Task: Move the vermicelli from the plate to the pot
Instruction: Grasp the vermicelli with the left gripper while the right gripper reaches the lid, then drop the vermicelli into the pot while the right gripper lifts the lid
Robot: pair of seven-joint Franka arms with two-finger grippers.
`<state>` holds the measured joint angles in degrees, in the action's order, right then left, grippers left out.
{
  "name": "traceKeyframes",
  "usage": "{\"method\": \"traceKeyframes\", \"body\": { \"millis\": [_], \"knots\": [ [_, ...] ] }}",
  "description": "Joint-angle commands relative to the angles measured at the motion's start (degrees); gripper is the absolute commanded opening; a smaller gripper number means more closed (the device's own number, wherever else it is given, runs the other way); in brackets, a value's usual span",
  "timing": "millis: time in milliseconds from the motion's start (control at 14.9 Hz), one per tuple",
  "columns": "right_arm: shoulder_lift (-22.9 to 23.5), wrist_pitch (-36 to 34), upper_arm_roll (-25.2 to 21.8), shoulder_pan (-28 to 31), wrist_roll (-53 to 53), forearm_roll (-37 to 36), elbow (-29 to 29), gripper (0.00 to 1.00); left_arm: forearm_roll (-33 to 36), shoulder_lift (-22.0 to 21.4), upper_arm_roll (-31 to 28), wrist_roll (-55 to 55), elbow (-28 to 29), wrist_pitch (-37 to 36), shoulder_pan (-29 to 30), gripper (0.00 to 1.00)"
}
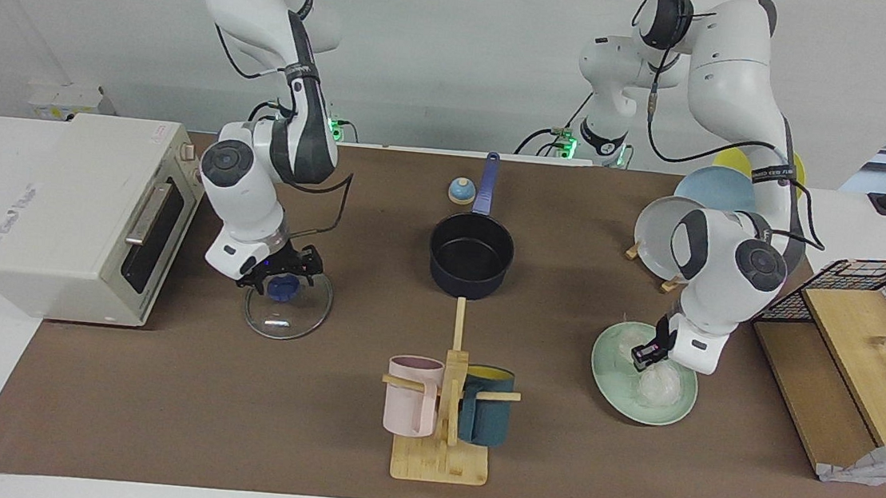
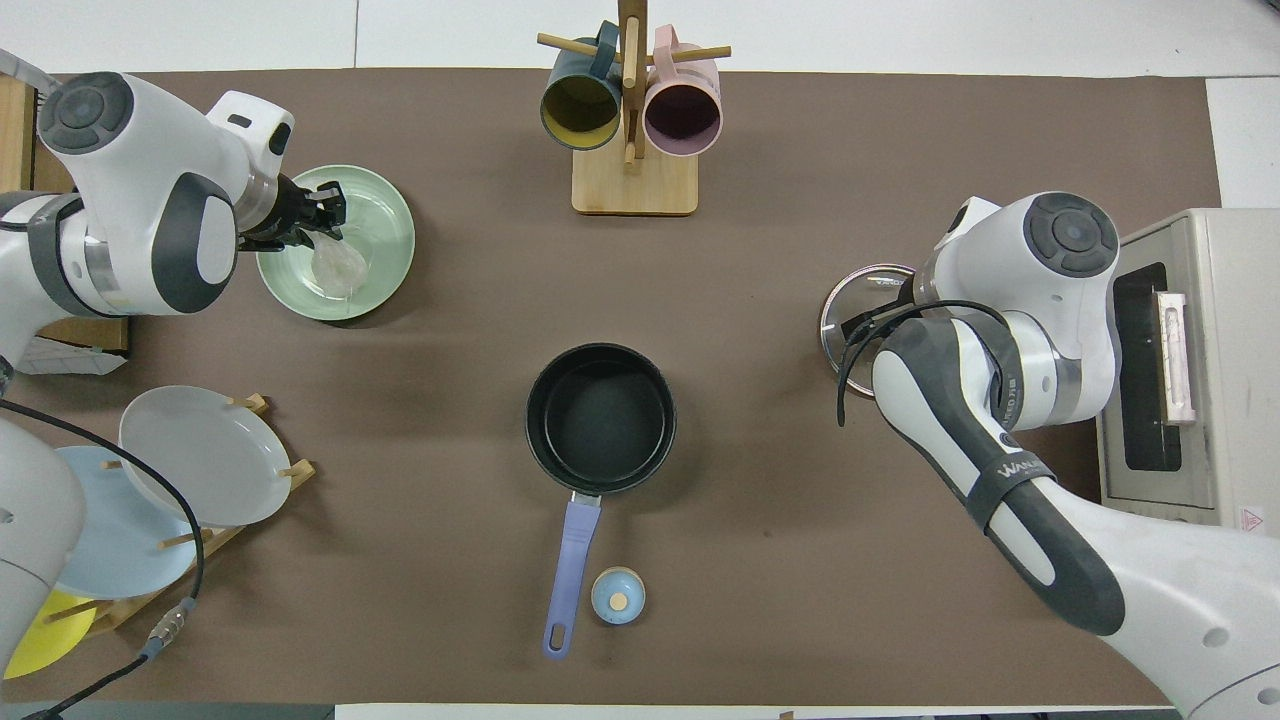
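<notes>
The pale mint-green plate (image 1: 610, 376) (image 2: 385, 215) lies toward the left arm's end of the table and holds a translucent white bundle of vermicelli (image 1: 659, 387) (image 2: 340, 268). My left gripper (image 1: 646, 355) (image 2: 325, 213) is down at the plate, in the vermicelli. The dark navy pot (image 1: 470, 265) (image 2: 600, 418) stands mid-table, black inside and with nothing in it, its blue handle (image 1: 486, 182) (image 2: 570, 560) pointing toward the robots. My right gripper (image 1: 280, 275) is down at the blue knob of a glass lid (image 1: 286, 317) (image 2: 850, 310) that lies flat on the table.
A toaster oven (image 1: 69, 208) (image 2: 1180, 360) stands at the right arm's end. A mug rack (image 1: 445, 410) (image 2: 630, 130) with a pink and a teal mug stands farther from the robots than the pot. A plate rack (image 1: 665, 236) (image 2: 190, 470), a small blue bell (image 1: 462, 191) (image 2: 617, 595), and a wire basket with boards (image 1: 861, 334) are also here.
</notes>
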<state>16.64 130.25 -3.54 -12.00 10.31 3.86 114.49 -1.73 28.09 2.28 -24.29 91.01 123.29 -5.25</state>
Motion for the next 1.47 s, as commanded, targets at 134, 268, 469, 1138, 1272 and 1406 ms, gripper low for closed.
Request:
{"method": "traceKeyframes", "body": {
  "millis": [134, 268, 469, 1138, 1272, 1406],
  "knots": [
    [-0.12, 0.35, 0.11, 0.48, 4.54, 1.24, 0.03, 0.96, -7.56, -8.56, 0.36, -1.02, -7.41, -17.6, -2.3, 0.0],
    [-0.12, 0.09, 0.11, 0.48, 4.71, 0.89, -0.14, 0.89, -9.07, -12.6, 0.62, -4.16, -8.83, -25.87, -4.93, 0.0],
    [-0.12, -0.26, 0.11, 0.48, 5.77, 0.8, -0.23, 0.77, -13.64, -17.89, 2.29, -11.62, -7.61, -28.8, -11.08, 0.0],
    [0.49, -6.57, 0.11, 0.92, 6.74, 0.8, -5.58, 0.6, -14.88, -22.73, 2.47, -19.39, 19.54, -6.33, -27.71, 0.0],
    [0.32, -10.18, 0.11, 1.18, 6.82, 0.8, -8.31, 0.6, -14.96, -22.38, 2.47, -19.3, 22.18, -2.89, -27.63, 0.0],
    [-0.65, -14.13, 0.11, 1.01, 6.74, 0.88, -10.94, 0.6, -14.96, -22.37, 2.38, -18.86, 24.2, -0.43, -27.54, 0.0]
  ]
}}
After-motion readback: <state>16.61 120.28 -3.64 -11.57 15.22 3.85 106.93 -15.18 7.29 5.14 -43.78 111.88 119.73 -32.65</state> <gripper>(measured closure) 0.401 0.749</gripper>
